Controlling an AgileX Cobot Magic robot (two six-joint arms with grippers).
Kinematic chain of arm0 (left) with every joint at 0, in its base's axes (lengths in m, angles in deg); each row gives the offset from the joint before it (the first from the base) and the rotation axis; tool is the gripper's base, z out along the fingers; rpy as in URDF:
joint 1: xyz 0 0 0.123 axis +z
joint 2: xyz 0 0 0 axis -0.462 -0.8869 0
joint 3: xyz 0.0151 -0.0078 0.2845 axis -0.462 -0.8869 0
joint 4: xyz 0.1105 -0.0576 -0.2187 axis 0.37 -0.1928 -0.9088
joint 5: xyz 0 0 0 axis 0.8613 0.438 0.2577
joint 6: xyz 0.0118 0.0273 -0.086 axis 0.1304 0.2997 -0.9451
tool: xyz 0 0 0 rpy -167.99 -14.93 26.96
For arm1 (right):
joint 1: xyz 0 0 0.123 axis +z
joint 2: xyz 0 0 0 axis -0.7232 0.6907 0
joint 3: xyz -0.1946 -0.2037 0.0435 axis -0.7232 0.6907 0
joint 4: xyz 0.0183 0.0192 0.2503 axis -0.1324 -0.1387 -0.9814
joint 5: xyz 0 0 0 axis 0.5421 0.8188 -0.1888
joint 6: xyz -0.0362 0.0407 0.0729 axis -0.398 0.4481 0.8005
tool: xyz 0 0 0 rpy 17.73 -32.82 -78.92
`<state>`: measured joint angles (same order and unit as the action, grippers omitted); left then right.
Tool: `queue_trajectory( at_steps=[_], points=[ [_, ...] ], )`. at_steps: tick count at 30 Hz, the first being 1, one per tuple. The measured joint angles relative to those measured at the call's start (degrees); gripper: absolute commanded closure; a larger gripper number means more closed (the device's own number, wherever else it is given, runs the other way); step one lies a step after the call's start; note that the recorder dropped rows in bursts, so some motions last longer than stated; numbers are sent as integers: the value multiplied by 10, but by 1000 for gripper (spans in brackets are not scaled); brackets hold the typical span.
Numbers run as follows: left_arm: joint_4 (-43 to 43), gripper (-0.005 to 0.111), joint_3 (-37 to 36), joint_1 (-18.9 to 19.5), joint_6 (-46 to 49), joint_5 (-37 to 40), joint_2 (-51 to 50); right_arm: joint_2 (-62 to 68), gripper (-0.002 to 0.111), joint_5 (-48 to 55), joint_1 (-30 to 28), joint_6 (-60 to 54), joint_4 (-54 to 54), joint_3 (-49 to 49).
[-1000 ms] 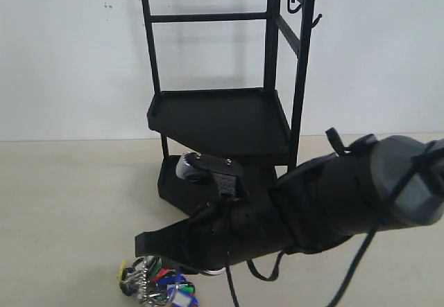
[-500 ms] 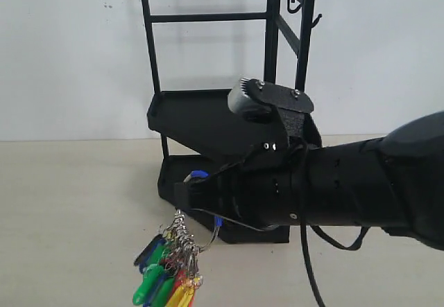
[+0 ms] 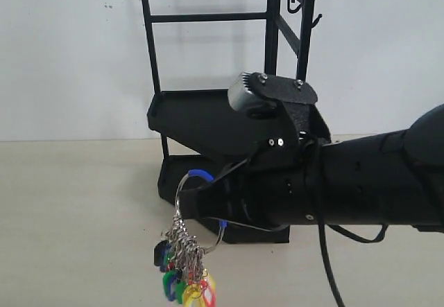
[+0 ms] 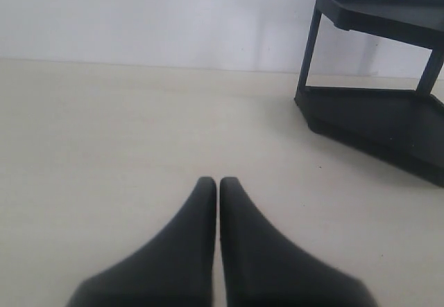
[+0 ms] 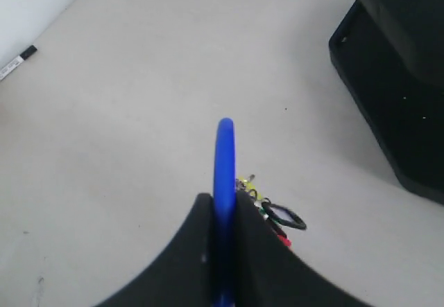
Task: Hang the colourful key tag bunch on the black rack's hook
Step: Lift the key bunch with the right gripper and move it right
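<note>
The black rack (image 3: 215, 113) stands at the back middle of the table; its lower shelves also show in the left wrist view (image 4: 378, 123). The hook (image 3: 294, 7) hangs from the rack's top side rail, high at the right, with a second prong just beyond it. My right gripper (image 3: 191, 197) reaches across in front of the rack and is shut on the blue loop (image 5: 225, 151) of the colourful key tag bunch (image 3: 184, 269). The tags dangle below the fingers (image 5: 267, 208), above the table. My left gripper (image 4: 218, 181) is shut and holds nothing, low over bare table.
A white wall runs behind the rack. A black-tipped marker (image 5: 16, 62) lies on the table by its left edge. The right arm's black sleeve (image 3: 361, 182) covers the rack's lower tray and the right side of the exterior view.
The right gripper has lifted the key tag bunch off the table near the front edge. The bunch now hangs freely, a little higher and further right than half a second ago.
</note>
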<state>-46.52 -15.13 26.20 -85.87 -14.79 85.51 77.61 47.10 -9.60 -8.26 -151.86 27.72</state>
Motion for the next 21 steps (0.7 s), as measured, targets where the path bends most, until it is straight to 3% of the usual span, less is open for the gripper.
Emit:
queue_trajectory(
  at_steps=[6, 17, 21],
  points=[
    [0, 102, 0, 0, 0, 0, 0, -50, 109, -9, -12, 4, 8, 5],
    [0, 102, 0, 0, 0, 0, 0, -212, 109, 61, -143, 36, 57, 66],
    [0, 102, 0, 0, 0, 0, 0, -263, 109, 62, -159, 54, 88, 74]
  ],
)
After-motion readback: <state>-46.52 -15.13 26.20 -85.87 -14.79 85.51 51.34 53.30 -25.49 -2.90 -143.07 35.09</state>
